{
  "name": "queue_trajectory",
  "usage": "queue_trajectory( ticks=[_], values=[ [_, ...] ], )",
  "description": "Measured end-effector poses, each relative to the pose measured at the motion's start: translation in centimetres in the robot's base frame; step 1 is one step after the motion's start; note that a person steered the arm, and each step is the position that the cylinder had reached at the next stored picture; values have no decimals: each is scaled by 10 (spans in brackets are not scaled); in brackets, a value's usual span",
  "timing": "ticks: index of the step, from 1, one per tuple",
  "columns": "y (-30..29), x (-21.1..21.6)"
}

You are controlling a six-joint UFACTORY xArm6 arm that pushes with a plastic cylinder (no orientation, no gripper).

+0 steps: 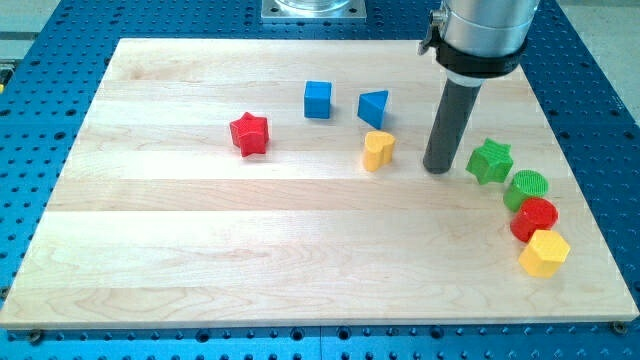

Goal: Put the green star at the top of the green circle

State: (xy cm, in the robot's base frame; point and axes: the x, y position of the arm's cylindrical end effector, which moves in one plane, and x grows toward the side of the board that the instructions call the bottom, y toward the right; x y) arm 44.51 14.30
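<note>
The green star [490, 160] lies at the view's right on the wooden board. The green circle [526, 187] lies just below and to the right of it, nearly touching. My tip [436, 168] rests on the board just left of the green star, with a small gap between them. The dark rod rises from it to the arm's grey and black end at the view's top.
A red circle [534, 218] and a yellow hexagon [544, 252] follow below the green circle. A yellow heart [377, 150], a blue triangle [373, 107] and a blue cube [317, 99] lie left of my tip. A red star [249, 133] lies further left.
</note>
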Motion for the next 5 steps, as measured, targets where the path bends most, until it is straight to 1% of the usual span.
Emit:
queue_trajectory(
  ticks=[2,3,4,5],
  values=[
    [60,1],
    [68,-8],
    [2,-13],
    [-79,22]
  ],
)
